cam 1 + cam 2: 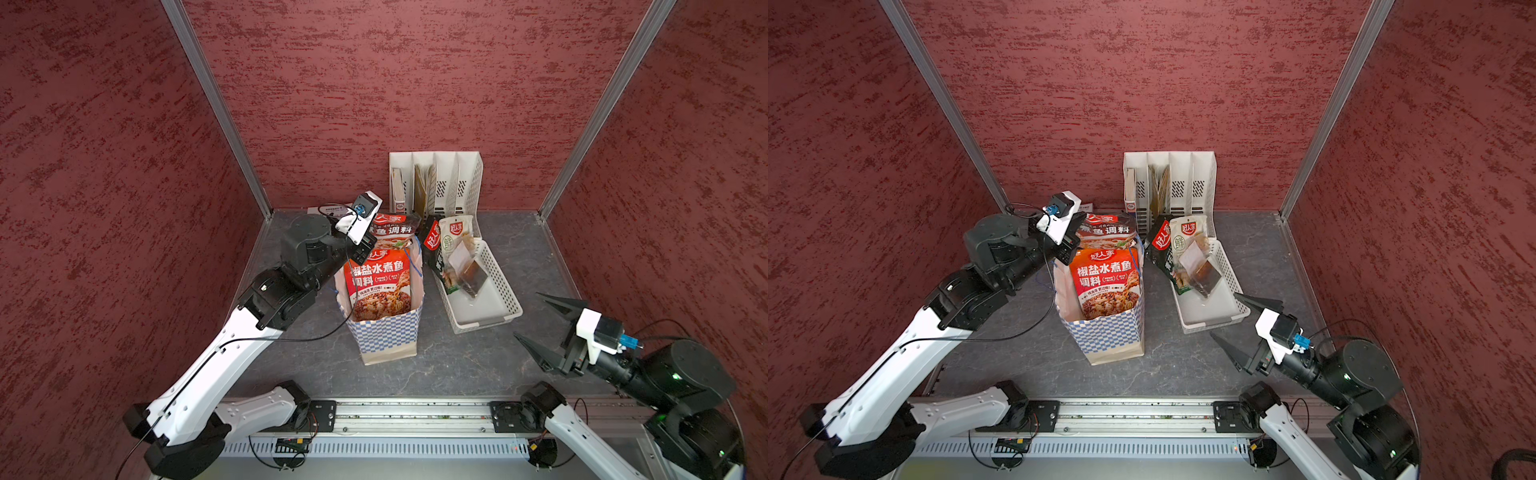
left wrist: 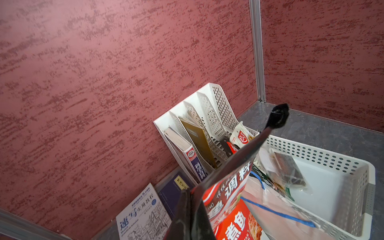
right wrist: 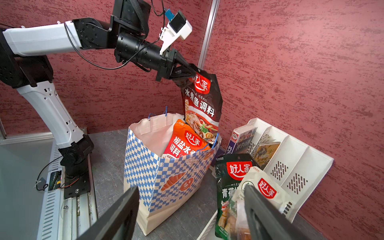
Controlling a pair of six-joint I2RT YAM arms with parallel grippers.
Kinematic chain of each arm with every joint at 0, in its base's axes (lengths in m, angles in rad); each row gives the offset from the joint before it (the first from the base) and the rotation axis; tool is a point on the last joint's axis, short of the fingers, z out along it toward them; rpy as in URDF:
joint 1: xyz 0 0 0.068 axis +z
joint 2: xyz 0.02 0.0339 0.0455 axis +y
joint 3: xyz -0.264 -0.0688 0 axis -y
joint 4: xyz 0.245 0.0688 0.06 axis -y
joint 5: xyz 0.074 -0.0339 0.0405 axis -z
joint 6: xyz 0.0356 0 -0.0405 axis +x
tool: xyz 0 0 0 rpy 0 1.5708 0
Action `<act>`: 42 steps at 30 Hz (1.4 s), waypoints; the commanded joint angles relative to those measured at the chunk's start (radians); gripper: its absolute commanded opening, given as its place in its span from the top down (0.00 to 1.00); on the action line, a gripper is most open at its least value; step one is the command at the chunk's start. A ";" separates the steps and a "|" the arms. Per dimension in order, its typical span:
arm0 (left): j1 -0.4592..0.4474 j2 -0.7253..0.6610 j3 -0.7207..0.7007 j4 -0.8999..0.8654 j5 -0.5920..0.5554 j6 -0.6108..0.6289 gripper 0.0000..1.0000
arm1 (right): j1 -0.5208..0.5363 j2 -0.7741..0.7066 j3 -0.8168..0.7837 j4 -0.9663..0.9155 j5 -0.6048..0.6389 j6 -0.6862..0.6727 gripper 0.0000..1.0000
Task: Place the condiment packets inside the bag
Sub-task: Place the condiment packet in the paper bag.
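**Left gripper** [image 3: 192, 72]: jaws closed on the top corner of the black packet [image 3: 202, 104]. The packet hangs upright, with its lower end inside the mouth of the bag [image 3: 158, 180]. An orange packet [image 3: 185, 143] stands in the bag, in front of the black one. Both top views show the bag upright at mid-table.

**Right gripper** [image 1: 527, 314]: jaws wide apart, holding nothing, high above the table, out past the near end of the white basket [image 1: 486, 305]. The basket lies to the right of the bag. A dark green packet [image 3: 228, 182], a white packet [image 3: 267, 188] and a clear pouch [image 1: 469, 270] lean at its far end.

**Background**: a white file rack [image 1: 457, 178] against the back wall holds books [image 2: 195, 164].
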 commanded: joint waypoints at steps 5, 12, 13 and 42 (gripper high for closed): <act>0.026 -0.086 -0.043 0.050 0.060 -0.166 1.00 | 0.000 -0.017 -0.010 -0.008 0.031 -0.007 0.17; 0.028 -0.098 -0.009 0.018 0.109 -0.225 1.00 | 0.001 -0.008 -0.017 0.005 0.028 -0.003 0.17; 0.028 -0.096 -0.010 0.015 0.116 -0.234 1.00 | 0.000 -0.008 -0.018 0.007 0.029 -0.003 0.17; 0.137 0.049 -0.342 0.222 0.136 -0.523 1.00 | 0.001 -0.031 -0.090 0.018 0.034 -0.004 0.17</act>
